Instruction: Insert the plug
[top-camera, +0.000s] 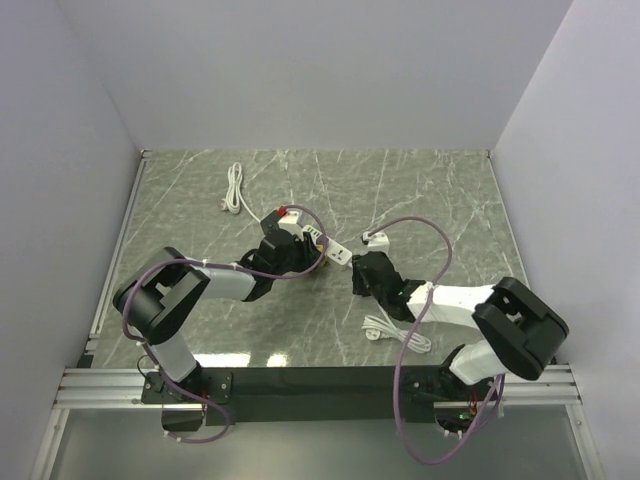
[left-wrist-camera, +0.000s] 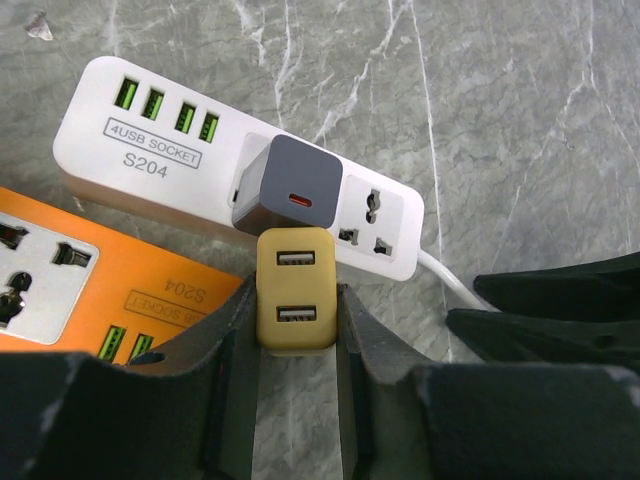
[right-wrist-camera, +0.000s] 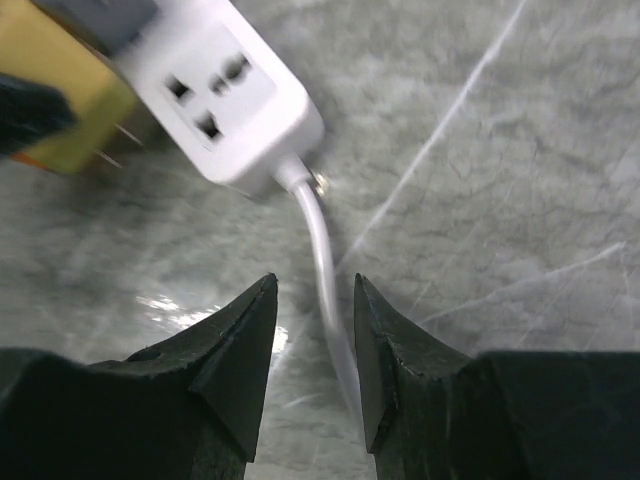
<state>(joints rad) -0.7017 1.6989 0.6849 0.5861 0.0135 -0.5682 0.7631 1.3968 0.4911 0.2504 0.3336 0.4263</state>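
My left end effector is clamped on plug flanks: light, rigid, slick plastic, could twist; right end effector apart, over strip cord.

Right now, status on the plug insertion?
Left fingers shut on yellow charger, not yet in white strip. Right fingers open over its cable. Grey adapter plugged in alongside.

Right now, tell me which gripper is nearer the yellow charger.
Left. The left gripper is shut on the yellow charger, beside the white strip. The right gripper is open by the cord, off the strip's end, clear of the charger.
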